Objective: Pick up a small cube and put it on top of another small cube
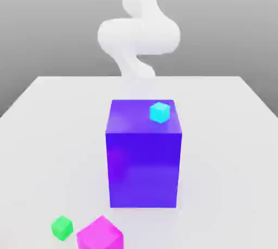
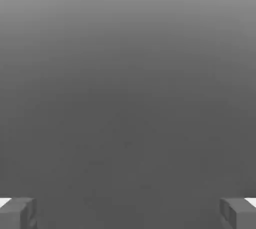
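- Between the fingers (image 2: 27,213), nothing gripped; they're spread wide, released.
- Well apart from the fingers: green cube, our pick, just beside the larger magenta cube. Coming in off-line, we could knock the magenta one away.
- Away from the fingers, the blue-violet block (image 1: 143,169) stands tall; a low sweep toward the pick could clip it and shake off the cyan cube (image 1: 160,112) on top.
- Green sits turned; if we don't match the fingers to its faces, it may twist or slip.
- Target unclear, magenta or cyan; cyan looks small, so an off-centre release there likely topples our stack.
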Motion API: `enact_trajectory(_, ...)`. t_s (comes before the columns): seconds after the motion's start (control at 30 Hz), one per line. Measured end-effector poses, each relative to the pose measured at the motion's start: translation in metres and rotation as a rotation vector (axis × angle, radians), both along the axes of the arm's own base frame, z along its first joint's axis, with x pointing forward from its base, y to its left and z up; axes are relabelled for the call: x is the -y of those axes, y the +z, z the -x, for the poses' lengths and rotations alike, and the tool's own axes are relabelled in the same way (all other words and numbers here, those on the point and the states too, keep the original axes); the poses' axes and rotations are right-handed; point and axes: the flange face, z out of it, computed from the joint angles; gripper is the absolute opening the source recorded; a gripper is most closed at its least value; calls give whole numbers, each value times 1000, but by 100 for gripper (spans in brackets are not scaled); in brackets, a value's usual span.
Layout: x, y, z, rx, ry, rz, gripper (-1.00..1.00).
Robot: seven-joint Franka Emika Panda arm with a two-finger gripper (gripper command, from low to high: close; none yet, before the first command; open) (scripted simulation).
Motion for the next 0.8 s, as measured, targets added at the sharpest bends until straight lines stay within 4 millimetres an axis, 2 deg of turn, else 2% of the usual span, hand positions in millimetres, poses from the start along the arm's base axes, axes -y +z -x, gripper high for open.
enact_trajectory(0.2, 15, -93, -71, -158, 173, 13, 0)
enact_trajectory(0.4, 23, -196, -117, -299, 322, 48, 0)
enact_trajectory(0.6, 31, -300, -139, -431, 456, 110, 0)
enact_trajectory(0.8, 46, -396, -140, -560, 580, 205, 0)
